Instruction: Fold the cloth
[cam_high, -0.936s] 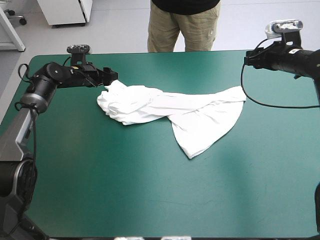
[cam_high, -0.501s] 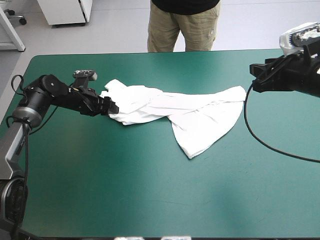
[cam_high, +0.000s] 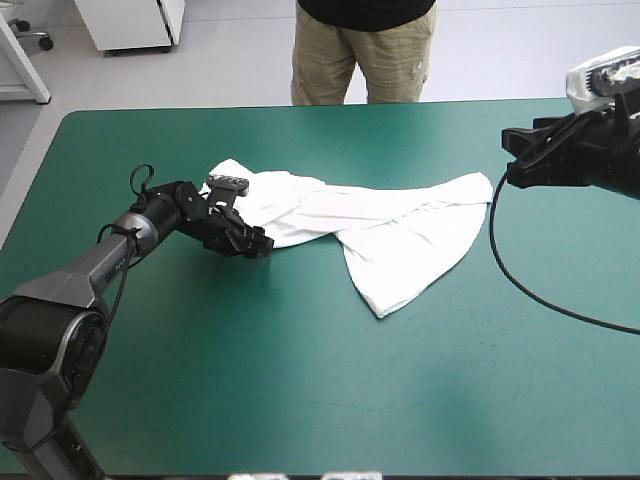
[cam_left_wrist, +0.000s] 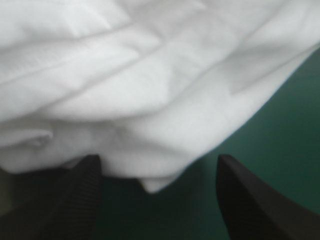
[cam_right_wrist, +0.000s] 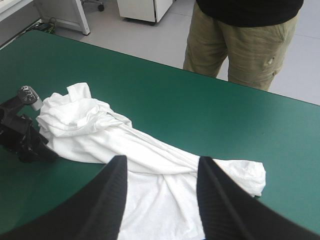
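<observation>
The white T-shirt (cam_high: 350, 225) lies crumpled in a long band across the far half of the teal-green table, bunched at its left end, with a flap pointing toward the near edge. My left gripper (cam_high: 258, 246) sits low at the near side of the bunched left end. Its black fingers (cam_left_wrist: 75, 200) stand apart, and the T-shirt (cam_left_wrist: 150, 85) lies just ahead of them with its hem between the tips. My right gripper (cam_high: 508, 160) hovers open above the table's right side, just past the shirt's right end (cam_right_wrist: 240, 175), fingers (cam_right_wrist: 112, 192) spread.
A person stands beyond the table's far edge (cam_high: 300, 105), not over it. Bare teal-green cover (cam_high: 300, 380) fills the near half of the table. The other arm's gripper (cam_right_wrist: 25, 142) shows at the shirt's left end in the right wrist view.
My left gripper swung from the far-left end of the shirt around to its near side and moved rightward. My right arm rose and shifted slightly; the shirt's left end flattened a little.
</observation>
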